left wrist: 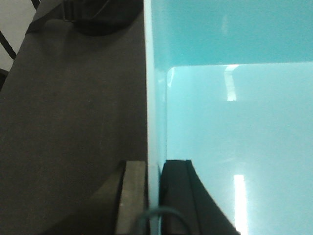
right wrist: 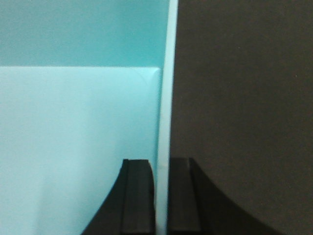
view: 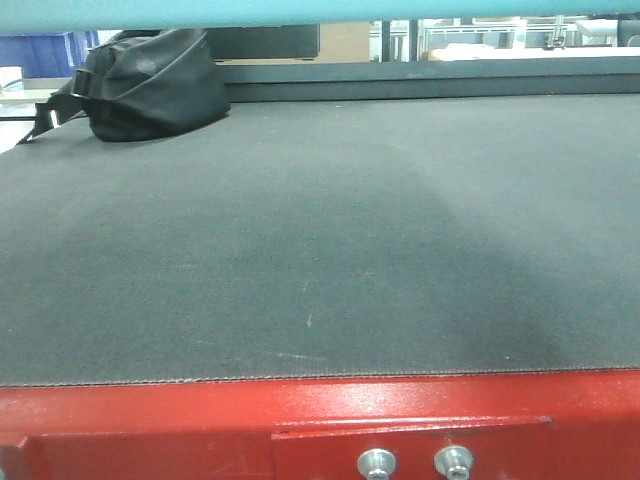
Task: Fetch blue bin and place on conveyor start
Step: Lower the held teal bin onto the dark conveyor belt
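**A:** Where is the blue bin?

**B:** The blue bin (view: 300, 12) shows as a pale aqua strip across the very top of the front view, above the desk (view: 320, 250), which is the conveyor's dark grey belt. Both wrist views look down into its smooth, glossy inside, with belt showing past its outer wall on either side. I cannot tell whether its base touches the belt.

**A:** And the grippers?

**B:** The left gripper (left wrist: 153, 166) has its jaws closed narrowly on the bin's left wall, one finger inside and one outside. The right gripper (right wrist: 161, 164) pinches the right wall the same way.

**A:** What else is on the desk?

**B:** A black fabric bag (view: 150, 85) with a strap sits at the far left corner. Along the near edge runs a glossy red frame (view: 180, 420) with two silver bolt heads (view: 376, 463) side by side.
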You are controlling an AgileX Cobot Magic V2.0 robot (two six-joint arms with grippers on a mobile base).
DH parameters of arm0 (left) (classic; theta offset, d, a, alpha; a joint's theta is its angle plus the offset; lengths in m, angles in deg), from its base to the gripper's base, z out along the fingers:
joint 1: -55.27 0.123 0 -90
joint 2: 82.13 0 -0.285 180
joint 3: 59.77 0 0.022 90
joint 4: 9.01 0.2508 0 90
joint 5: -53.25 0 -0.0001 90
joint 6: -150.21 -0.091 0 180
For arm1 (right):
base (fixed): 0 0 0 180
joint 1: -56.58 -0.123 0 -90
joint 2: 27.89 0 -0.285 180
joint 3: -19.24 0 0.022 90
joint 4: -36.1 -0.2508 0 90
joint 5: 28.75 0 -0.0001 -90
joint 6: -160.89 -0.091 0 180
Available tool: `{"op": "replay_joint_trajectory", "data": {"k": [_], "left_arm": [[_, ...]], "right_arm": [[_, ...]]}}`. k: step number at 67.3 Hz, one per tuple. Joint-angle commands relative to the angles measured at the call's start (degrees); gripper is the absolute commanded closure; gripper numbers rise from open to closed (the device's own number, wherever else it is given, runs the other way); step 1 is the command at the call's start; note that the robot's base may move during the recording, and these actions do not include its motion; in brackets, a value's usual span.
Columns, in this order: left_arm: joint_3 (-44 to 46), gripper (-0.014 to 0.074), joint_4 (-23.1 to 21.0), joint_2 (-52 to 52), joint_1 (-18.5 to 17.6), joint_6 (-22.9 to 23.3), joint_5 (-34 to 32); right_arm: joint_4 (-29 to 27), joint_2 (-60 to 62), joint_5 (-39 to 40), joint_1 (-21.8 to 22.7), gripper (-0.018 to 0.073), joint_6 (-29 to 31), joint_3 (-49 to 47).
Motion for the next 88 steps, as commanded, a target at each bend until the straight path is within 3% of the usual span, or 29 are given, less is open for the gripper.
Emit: {"op": "replay_joint_trajectory", "data": {"k": [1, 41, 62, 68, 73, 76, 82, 88], "left_arm": [[0.6, 0.0708, -0.2, 0.2, -0.8, 0.4, -4.4], [0.6, 0.0708, -0.2, 0.2, -0.8, 0.4, -4.7], [0.6, 0.0708, -0.8, 0.2, -0.8, 0.4, -7.0], [0.6, 0.0708, -4.9, 0.2, 0.0, 0.4, -6.9], [0.2, 0.0708, -12.2, 0.2, 3.2, -0.2, -7.2], [-0.4, 0.0708, -14.2, 0.2, 4.6, -0.4, -7.9], [-3.0, 0.0708, -19.0, 0.2, 8.4, -4.5, -12.2], [-6.5, 0.0708, -21.2, 0.2, 11.0, -5.8, -16.7]], "right_arm": [[-1.3, 0.2, 6.3, -0.7, 0.0724, 0.3, -0.3], [-1.3, 0.2, 10.9, -0.7, 0.0724, 0.3, -0.3], [-2.3, 0.2, 6.5, -0.7, 0.0724, 0.1, -0.3], [-2.3, -0.7, 3.7, -0.7, 0.0726, -0.7, -0.3], [-2.3, -2.4, 2.0, -0.7, 0.0726, -0.7, -0.2], [-3.0, -3.3, 1.9, -0.7, 0.0726, -0.7, -0.1], [-4.5, -5.3, 3.9, -0.7, 0.0726, -0.8, 0.6], [-4.7, -7.2, 7.8, -0.6, 0.0726, -1.4, 2.3]]}}
